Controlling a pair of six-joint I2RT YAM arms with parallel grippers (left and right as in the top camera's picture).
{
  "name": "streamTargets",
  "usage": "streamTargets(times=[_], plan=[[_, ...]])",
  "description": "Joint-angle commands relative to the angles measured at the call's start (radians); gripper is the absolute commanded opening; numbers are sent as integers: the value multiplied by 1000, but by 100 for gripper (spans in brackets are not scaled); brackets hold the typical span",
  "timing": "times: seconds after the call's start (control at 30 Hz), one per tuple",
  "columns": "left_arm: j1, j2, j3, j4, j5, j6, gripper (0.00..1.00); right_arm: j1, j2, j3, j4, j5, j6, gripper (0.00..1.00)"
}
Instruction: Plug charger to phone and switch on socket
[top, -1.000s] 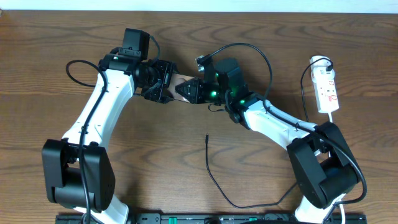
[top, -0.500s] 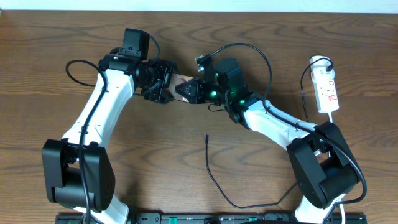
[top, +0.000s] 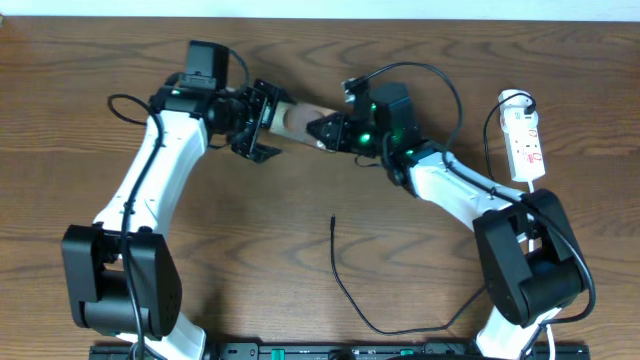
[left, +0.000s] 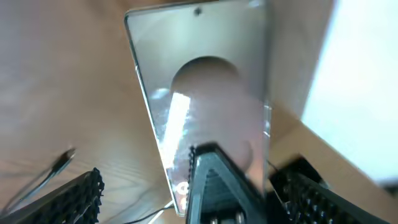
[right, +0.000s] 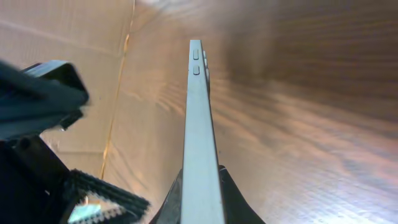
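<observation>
Findings at this moment:

1. We find the phone (top: 298, 117) lifted off the table (top: 200, 250) at the upper centre of the overhead frame, between the two arms.
2. The right gripper (top: 326, 130) is clenched on the phone. Its wrist view shows the slab edge-on, rising from between the fingers with the side buttons at the far end.
3. The left gripper (top: 264, 122) is released. Its ribbed pads (left: 68, 202) stand wide apart at the lower corners of its wrist view, with the phone face between and beyond them. We cannot tell whether either pad touches it.
4. The charger (top: 334, 255) lies loose on the table at lower centre, its tip pointing up the frame, well apart from the phone.
5. The socket (top: 526, 145) sits at the right edge, untouched.

Handling, in our judgement: the phone is stiff, thin and smooth-faced, so it is liable to slip. We advise holding it across the flat faces, clear of the port end. The cable is light and limp, so take it just behind the tip, or the plug will droop and miss the port.
</observation>
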Motion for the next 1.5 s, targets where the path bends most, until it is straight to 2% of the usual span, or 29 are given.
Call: streamTargets(times=[0.0, 0.03, 0.17, 0.27, 0.4, 0.53, 0.67, 0.83, 0.97, 1.47], plan=[[58, -6, 2, 46, 152, 196, 91, -63, -6, 7, 50, -32, 180, 1], [72, -6, 2, 60, 153, 227, 91, -78, -6, 7, 70, -37, 243, 1], [117, -6, 2, 152, 184, 338, 92, -135, -6, 7, 171, -18, 663, 1], [134, -5, 2, 275, 231, 360, 91, -142, -6, 8, 251, 24, 903, 1], [134, -5, 2, 479, 249, 335, 92, -122, -6, 8, 394, 79, 1059, 1], [134, 2, 2, 629, 219, 199, 91, -81, -6, 8, 544, 170, 1195, 1], [131, 24, 2, 723, 200, 126, 91, -23, -6, 8, 622, 256, 1207, 1], [129, 56, 2, 745, 129, -17, 91, 48, -6, 8, 632, 369, 1180, 1], [129, 62, 2, 784, 132, -26, 91, 72, -6, 8, 635, 385, 1146, 1], [77, 62, 2, 779, 100, -38, 91, 131, -6, 8, 651, 367, 1057, 1]])
